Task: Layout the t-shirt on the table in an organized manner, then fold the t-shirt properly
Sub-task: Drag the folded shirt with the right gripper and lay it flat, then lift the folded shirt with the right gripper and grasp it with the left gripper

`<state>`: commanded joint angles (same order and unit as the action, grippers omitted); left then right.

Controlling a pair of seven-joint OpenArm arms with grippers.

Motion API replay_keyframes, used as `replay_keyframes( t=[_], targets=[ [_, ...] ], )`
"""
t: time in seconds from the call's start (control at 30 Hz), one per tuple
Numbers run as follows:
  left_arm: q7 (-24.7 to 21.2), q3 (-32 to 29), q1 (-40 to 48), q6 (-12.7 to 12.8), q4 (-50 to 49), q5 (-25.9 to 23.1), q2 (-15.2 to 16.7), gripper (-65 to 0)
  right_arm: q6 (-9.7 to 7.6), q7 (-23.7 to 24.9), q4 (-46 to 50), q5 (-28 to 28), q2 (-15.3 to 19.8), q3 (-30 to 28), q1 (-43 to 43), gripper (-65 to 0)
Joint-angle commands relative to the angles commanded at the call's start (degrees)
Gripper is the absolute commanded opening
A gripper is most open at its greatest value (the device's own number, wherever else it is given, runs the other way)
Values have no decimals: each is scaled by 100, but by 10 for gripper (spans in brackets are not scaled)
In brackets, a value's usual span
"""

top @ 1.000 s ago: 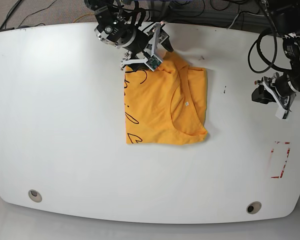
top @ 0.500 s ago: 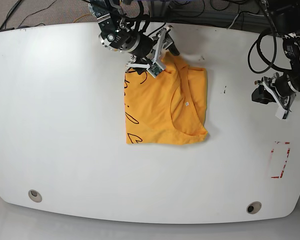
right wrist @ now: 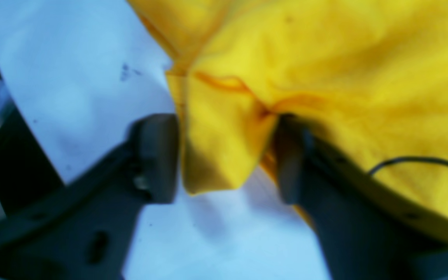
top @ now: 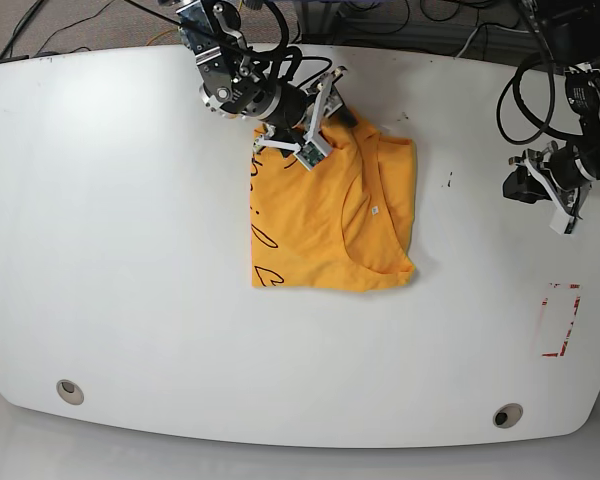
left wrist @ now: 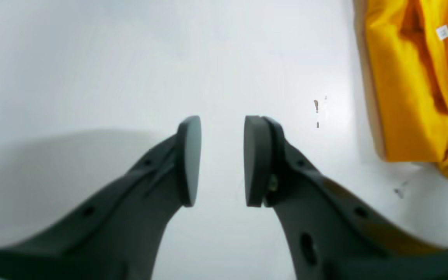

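Observation:
The orange-yellow t-shirt (top: 330,220) lies folded into a rough rectangle on the middle of the white table (top: 130,250), black lettering (top: 265,240) down its left side. My right gripper (top: 328,118) is at the shirt's far edge. In the right wrist view its jaws (right wrist: 226,155) stand apart on either side of a bunched corner of the t-shirt (right wrist: 325,58). My left gripper (top: 515,188) hovers far to the right, apart from the shirt. In the left wrist view it (left wrist: 222,155) is open a little over bare table (left wrist: 91,58), with the t-shirt (left wrist: 406,97) at the upper right.
A red rectangular outline (top: 560,320) is marked near the right edge. Two round grommet holes (top: 70,391) (top: 507,415) sit along the near edge. Dark specks (top: 448,182) lie right of the shirt. Cables and arm bases crowd the far edge.
My right gripper has shifted right and slightly toward the shirt, settling over its far corner. The shirt's shape has barely altered. The left arm has stayed put.

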<state>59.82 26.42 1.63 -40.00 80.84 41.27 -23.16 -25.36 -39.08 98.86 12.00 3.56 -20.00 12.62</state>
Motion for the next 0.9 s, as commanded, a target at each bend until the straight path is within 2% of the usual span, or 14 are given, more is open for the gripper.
replay_keyframes(
  t=[0.03,0.13,0.2,0.5,0.77,0.9],
  targets=[
    [0,0,0,0,0,0,0,-474,0,0,0,0,0,0,-9,-525],
    [0,0,0,0,-9,0,0,-474,0,-9,0,0,-35,0,-35,-625],
    [0,0,0,0,-9,0,0,-474,0,-26,18,0,-88,0,-35,-647],
    [0,0,0,0,-9,0,0,-474,-44,-88,536,123,-123,-35,-35,-648],
    [0,-18,-9,0,-18,-9,0,-474,-35,-193,738,1644,-88,-35,-422,-650],
    [0,-70,-26,0,-9,-9,18,-474,-26,-193,624,2084,-114,-35,-738,-650]
  ],
)
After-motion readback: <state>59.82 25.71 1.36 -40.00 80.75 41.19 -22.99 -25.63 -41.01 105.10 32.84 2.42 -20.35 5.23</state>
